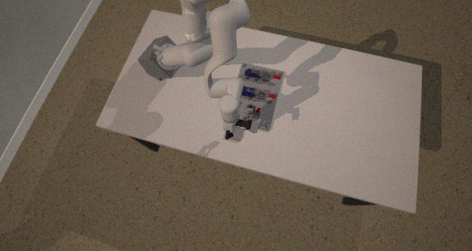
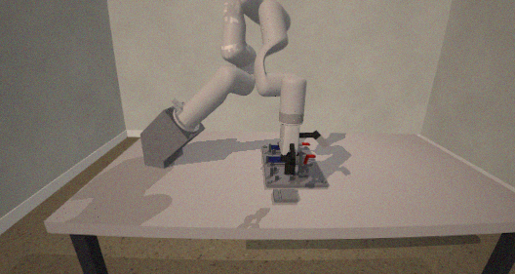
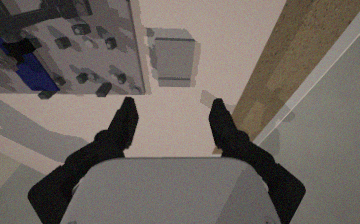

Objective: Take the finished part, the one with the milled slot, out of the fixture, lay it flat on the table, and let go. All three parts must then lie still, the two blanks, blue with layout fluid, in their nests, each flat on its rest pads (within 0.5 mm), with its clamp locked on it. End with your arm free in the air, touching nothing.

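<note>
The finished part [image 1: 236, 135] [image 2: 285, 197] [image 3: 175, 61], a grey block, lies on the table just off the near edge of the fixture plate [image 1: 265, 125] [image 2: 319, 183]. It looks flat. The milled slot is not clear. My gripper [image 3: 174, 107] is open and empty, above and to one side of the part, which lies beyond the fingertips in the wrist view. Two blue blanks show: the back blank [image 1: 252, 73] and the middle blank [image 1: 248, 92] [image 3: 37, 73]. Their clamps' red handles [image 1: 276, 77] [image 1: 272, 96] point outward. Pad contact and locking cannot be told.
The nearest nest [image 1: 251, 112] holds no blue blank; its red clamp handle [image 1: 257, 111] stands at another angle. Posts and pads rise from the plate beside the gripper. The table's front edge [image 2: 285, 233] lies beyond the part.
</note>
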{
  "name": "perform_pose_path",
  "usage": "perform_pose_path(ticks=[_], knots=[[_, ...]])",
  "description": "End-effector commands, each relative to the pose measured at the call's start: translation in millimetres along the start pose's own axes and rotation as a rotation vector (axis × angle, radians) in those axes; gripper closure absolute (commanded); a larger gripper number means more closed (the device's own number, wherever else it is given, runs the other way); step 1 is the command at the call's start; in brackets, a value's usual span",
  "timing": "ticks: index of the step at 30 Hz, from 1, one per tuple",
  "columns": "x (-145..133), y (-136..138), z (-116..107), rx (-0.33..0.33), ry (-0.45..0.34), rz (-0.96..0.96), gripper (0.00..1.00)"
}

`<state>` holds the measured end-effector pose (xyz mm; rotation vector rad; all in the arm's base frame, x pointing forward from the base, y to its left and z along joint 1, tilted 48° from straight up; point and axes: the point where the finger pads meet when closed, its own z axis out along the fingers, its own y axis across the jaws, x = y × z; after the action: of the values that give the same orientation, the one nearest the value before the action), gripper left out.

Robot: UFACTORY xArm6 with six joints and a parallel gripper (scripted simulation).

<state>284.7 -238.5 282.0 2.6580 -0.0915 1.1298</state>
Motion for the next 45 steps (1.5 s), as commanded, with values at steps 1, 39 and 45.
perform_pose_path(ticks=[1, 39, 45], knots=[[1, 1, -14, -0.002, 0.002, -0.001, 0.05], [1, 0, -86, -0.002, 0.002, -0.001, 0.05], [1, 0, -86, -0.002, 0.002, -0.001, 0.05]])
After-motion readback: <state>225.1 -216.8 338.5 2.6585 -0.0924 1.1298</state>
